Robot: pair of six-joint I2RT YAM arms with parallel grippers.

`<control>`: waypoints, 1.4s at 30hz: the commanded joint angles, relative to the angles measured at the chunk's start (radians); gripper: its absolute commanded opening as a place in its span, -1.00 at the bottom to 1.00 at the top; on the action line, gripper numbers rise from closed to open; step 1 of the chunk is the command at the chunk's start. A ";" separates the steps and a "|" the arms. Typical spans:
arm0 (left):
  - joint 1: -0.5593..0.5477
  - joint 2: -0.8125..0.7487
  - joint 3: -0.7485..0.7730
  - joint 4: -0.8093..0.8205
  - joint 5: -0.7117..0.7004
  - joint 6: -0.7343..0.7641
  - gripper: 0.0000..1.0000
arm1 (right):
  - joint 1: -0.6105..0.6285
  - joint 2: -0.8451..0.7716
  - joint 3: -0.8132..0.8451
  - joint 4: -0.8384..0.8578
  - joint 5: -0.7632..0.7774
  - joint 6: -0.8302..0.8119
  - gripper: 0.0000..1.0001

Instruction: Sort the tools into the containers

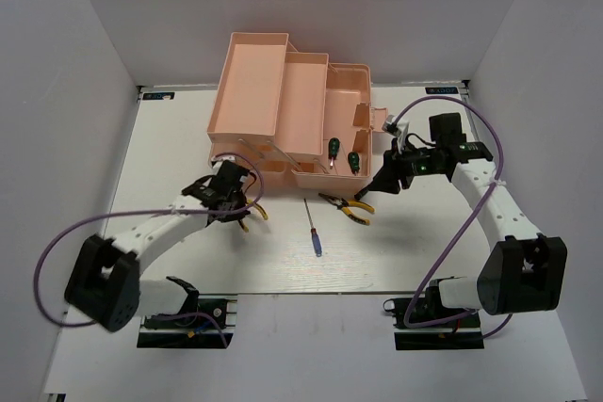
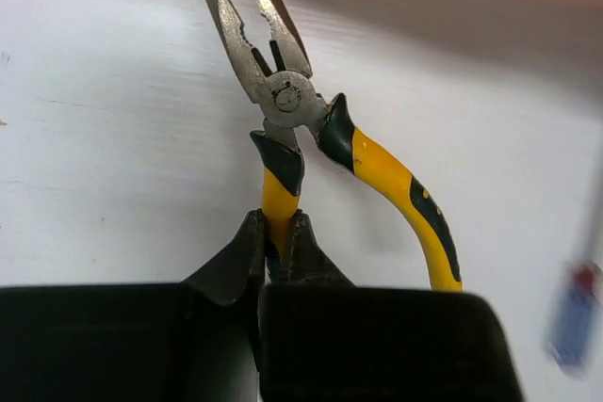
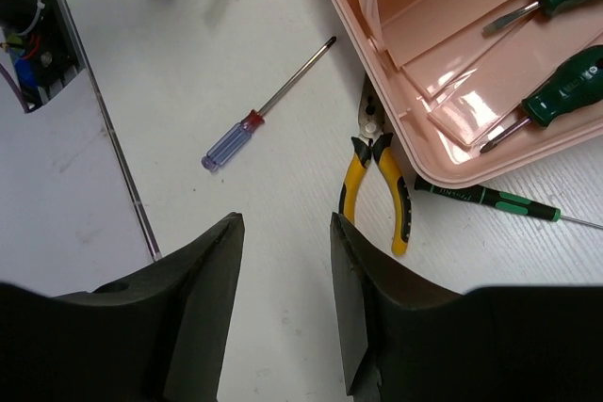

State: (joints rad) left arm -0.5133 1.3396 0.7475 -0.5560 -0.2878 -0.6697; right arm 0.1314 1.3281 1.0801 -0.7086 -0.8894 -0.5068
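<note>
— Beside the toolbox (image 1: 252,82), what is happening?
— Left pincer (image 2: 279,244) is clamping one pliers (image 2: 287,99) handle. Right pincer (image 3: 285,251) is hanging open near second pliers (image 3: 377,185) against its near rim, blue screwdriver (image 3: 247,129) lying nearby.

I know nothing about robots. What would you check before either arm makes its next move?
1. Left tool shut on one handle of the pliers: ok.
2. Held pliers lifted off the table: cannot tell.
3. Right tool open and empty: ok.
4. Toolbox open, bare tray space: ok.
5. Second pliers clear of the toolbox rim: cannot tell.
</note>
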 commanded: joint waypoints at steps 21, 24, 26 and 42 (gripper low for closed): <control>-0.035 0.110 0.716 0.109 0.662 0.441 -1.00 | 0.000 0.077 0.058 -0.048 0.043 -0.045 -0.60; -0.034 0.262 0.814 0.126 0.526 0.418 -1.00 | 0.002 0.054 0.034 -0.041 0.067 -0.050 -0.04; -0.025 0.384 0.915 0.081 0.447 0.391 -1.00 | 0.001 0.045 0.021 -0.051 0.082 -0.077 0.00; -0.034 0.600 1.294 -0.081 0.288 0.433 0.43 | 0.065 0.082 -0.135 -0.066 0.099 -0.464 0.23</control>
State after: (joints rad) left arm -0.5457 2.0350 1.9835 -0.6353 0.0196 -0.2657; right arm 0.1661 1.3895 0.9535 -0.7616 -0.7799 -0.8524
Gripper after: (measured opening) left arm 0.714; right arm 0.604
